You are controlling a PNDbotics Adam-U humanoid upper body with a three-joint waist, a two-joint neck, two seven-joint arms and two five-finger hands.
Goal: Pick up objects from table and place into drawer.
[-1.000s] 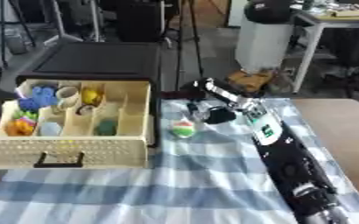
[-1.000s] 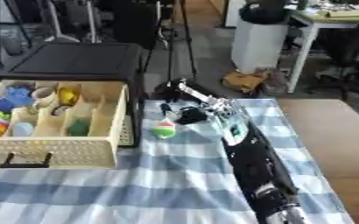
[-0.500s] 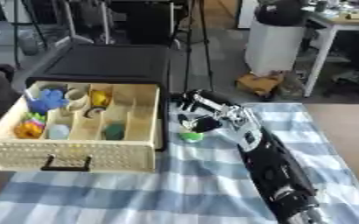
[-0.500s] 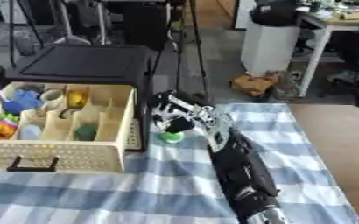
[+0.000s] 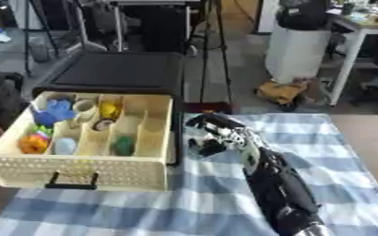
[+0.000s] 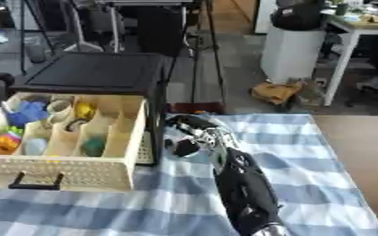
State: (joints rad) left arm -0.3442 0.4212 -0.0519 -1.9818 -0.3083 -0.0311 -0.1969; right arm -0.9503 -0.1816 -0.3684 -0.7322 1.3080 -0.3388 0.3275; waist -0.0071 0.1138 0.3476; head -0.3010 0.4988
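**Right hand low beside the drawer, fingers open and pointing left**

We're looking at a table under a blue-and-white checked cloth (image 5: 144,207), with a cluttered workshop beyond: a white bin (image 5: 297,50) with a black top, tripod legs, a desk at the far right. A black cabinet (image 5: 120,73) sits at the table's back, and its cream drawer (image 5: 79,173) is pulled out, with a black handle (image 5: 71,184) at the front.

The drawer's slots are already busy: a blue item (image 5: 55,110), a yellow one (image 5: 109,109), an orange one (image 5: 32,144), a green one (image 5: 124,145) and a pale cup (image 5: 84,107).

The right arm (image 5: 277,193) runs up from the bottom edge, and the right hand (image 5: 212,138) sits just beside the drawer's right wall, fingers open and pointing left over the cloth. Whatever might be under them is hidden, so I cannot tell whether it holds anything. No writing can be read anywhere.
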